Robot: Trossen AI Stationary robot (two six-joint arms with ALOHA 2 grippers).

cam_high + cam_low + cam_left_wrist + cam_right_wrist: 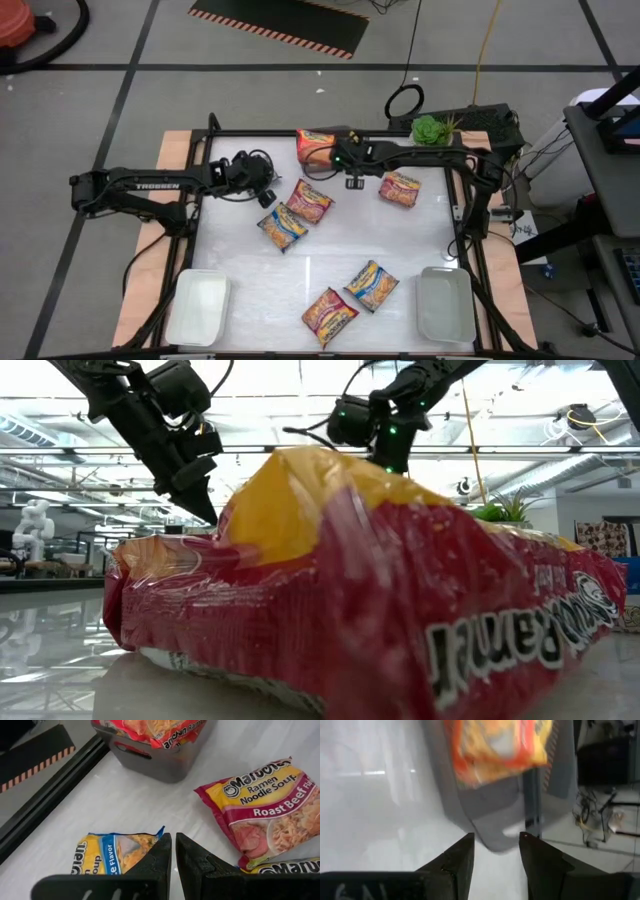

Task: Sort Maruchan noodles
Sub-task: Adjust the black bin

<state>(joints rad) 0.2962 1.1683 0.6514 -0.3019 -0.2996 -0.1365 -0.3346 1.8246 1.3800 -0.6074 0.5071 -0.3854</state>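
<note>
Packets lie scattered on the white tabletop [330,255]: two pairs mid-surface, one roast-beef packet [400,188] near the back right, more heaped in the grey bin [314,148] at the back edge. Left tool [266,197] hangs pinched together, empty, above the blue-and-yellow packet [283,227]. Right tool [352,180] hovers beside the bin, fingers parted, holding nothing. White trays [198,307] fill both front corners, with one of the pairs between
</note>
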